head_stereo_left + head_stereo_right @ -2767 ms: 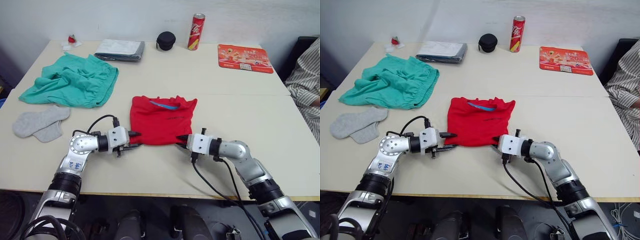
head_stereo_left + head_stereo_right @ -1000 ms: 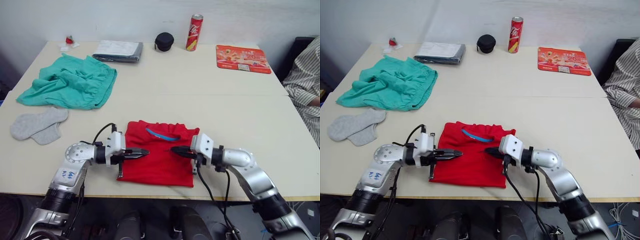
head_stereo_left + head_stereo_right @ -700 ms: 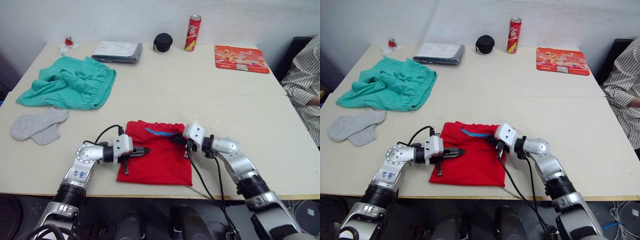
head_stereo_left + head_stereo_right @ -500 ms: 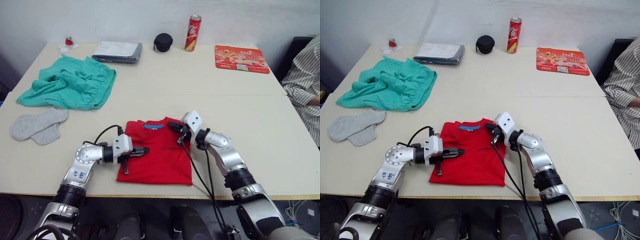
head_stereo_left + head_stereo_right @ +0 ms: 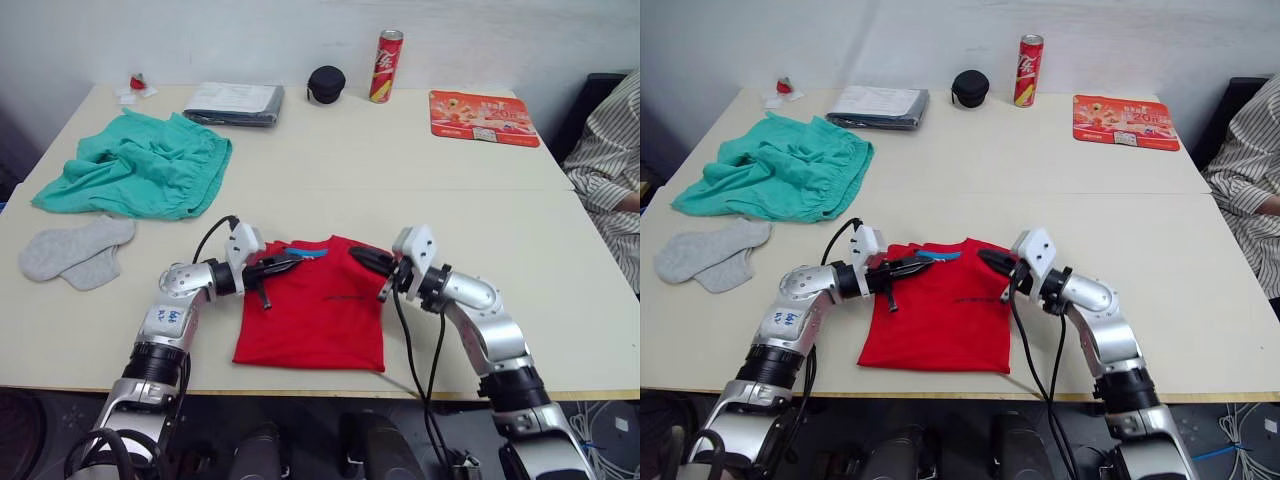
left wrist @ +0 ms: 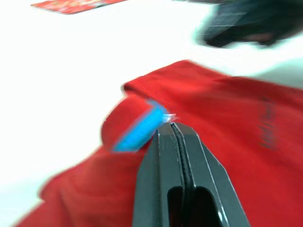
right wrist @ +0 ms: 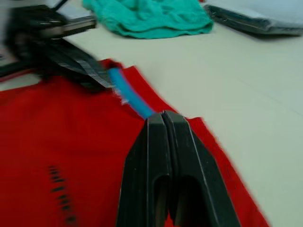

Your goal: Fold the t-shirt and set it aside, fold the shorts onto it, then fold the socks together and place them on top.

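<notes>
The t-shirt (image 5: 312,317) lies nearest, a red folded rectangle close to the front edge of the worktop (image 5: 420,170), its blue neckband at the far edge and a small dark print near its middle. Both tools meet it at that far edge. The left tool (image 5: 285,263) sits over the collar by the blue band, its fingers pressed together in the left wrist view (image 6: 176,142) with the tip right at the blue strip — whether cloth is pinched between them cannot be told. The right tool (image 5: 362,258) rests at the shirt's far right corner, its fingers (image 7: 163,124) likewise pressed together, tip at the red hem beside the neckband; a grip on fabric cannot be confirmed there either.

Farther back on the left, the socks (image 5: 72,249) lie flat, overlapping, well apart from the shirt. Beyond them the shorts (image 5: 140,163) sit in a rumpled teal heap.

Along the far side stand a folded grey cloth (image 5: 234,101), a small black round case (image 5: 326,83), a red drinks can (image 5: 387,65) upright, and a red printed mat (image 5: 483,104) — plus a small red-and-white scrap (image 5: 134,87) at the far left corner. A person's striped sleeve (image 5: 610,160) shows at the right edge.
</notes>
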{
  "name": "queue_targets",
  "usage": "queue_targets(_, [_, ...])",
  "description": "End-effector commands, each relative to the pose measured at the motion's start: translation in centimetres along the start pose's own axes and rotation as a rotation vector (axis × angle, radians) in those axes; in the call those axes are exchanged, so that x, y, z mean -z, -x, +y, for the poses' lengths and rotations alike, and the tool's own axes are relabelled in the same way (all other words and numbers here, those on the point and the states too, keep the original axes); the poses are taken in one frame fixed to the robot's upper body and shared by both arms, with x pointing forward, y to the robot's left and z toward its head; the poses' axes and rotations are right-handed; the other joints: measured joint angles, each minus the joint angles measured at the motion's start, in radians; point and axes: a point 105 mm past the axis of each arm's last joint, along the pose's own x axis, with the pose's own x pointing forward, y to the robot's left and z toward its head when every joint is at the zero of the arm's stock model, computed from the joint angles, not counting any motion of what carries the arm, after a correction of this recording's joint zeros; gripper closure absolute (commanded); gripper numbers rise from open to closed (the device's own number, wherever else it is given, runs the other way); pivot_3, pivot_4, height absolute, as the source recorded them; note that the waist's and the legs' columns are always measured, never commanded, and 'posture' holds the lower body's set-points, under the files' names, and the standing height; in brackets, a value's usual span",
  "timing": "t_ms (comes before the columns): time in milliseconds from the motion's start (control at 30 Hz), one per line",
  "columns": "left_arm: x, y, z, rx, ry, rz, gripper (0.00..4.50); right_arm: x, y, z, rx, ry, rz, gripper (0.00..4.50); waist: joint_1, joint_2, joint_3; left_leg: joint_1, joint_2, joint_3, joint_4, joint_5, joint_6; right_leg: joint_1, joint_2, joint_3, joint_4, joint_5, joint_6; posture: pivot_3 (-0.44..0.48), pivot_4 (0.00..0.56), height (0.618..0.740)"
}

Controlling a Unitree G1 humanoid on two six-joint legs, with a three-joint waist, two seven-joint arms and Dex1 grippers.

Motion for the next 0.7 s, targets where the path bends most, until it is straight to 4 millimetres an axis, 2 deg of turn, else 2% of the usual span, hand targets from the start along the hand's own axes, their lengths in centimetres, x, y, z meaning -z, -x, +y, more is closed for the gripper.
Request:
queue_targets(33, [0.6, -0.5, 2.0, -0.109, -0.014, 0.029, 4.5, 1.1, -0.3, 1.9, -0.035, 0.019, 0.044, 4.48, 0.001, 0.0, 0.0, 0.0, 0.0, 0.0, 0.0, 0.0, 0.0, 0.0, 0.0, 0.0, 0.0, 0.0, 0.0, 0.0, 0.15, 0.74])
queue_targets(167, [1.6, -0.1, 3.7, -0.197, -0.018, 0.07, 4.5, 3.8, 0.4, 1.2, 0.055, 0.02, 0.13, 4.48, 0.003, 0.0, 0.0, 0.0, -0.001, 0.0, 0.0, 0.0, 0.0, 0.0, -0.001, 0.0, 0.0, 0.0, 0.0, 0.0, 0.15, 0.74])
queue_targets(267, [1.8, 0.9, 5.0, -0.273, -0.011, 0.062, 4.5, 4.5, 1.3, -0.1, 0.142, 0.027, 0.168, 4.48, 0.002, -0.001, 0.0, 0.001, 0.0, 0.0, 0.0, 0.0, 0.0, 0.001, -0.001, 0.0, 0.0, 0.0, 0.0, 0.0, 0.15, 0.74])
queue_targets(333, [1.4, 1.7, 5.8, -0.321, -0.01, 0.027, 4.5, 4.6, 1.8, -0.8, 0.198, 0.012, 0.175, 4.48, 0.0, -0.001, 0.0, 0.002, 0.0, 0.0, 0.0, 0.0, 0.0, 0.001, -0.001, 0.0, 0.0, 0.0, 0.0, 0.0, 0.15, 0.74])
queue_targets(433, [-1.0, 3.3, 6.0, -0.314, 0.001, -0.127, 4.5, 4.4, 2.9, -1.6, 0.272, -0.025, 0.178, 4.48, 0.0, -0.001, 0.0, 0.002, 0.0, 0.0, 0.0, 0.0, -0.001, 0.001, -0.001, 0.0, 0.001, 0.0, 0.0, 0.0, 0.15, 0.74])
queue_targets(567, [-2.8, 4.7, 3.3, -0.132, -0.02, -0.203, 4.5, 2.0, 2.9, -0.9, 0.236, -0.073, 0.076, 4.48, 0.001, -0.001, 0.0, 0.002, 0.0, 0.0, -0.002, 0.0, -0.002, 0.0, -0.001, 0.0, -0.001, 0.0, 0.0, 0.0, 0.15, 0.74])
queue_targets(700, [-1.8, 5.1, -1.0, 0.079, -0.07, -0.096, 4.5, -0.7, 1.2, 0.4, 0.138, -0.066, -0.011, 4.48, 0.002, 0.0, 0.0, 0.001, 0.0, 0.0, -0.002, 0.0, -0.001, 0.001, -0.001, 0.0, -0.002, 0.0, 0.0, 0.0, 0.15, 0.74])
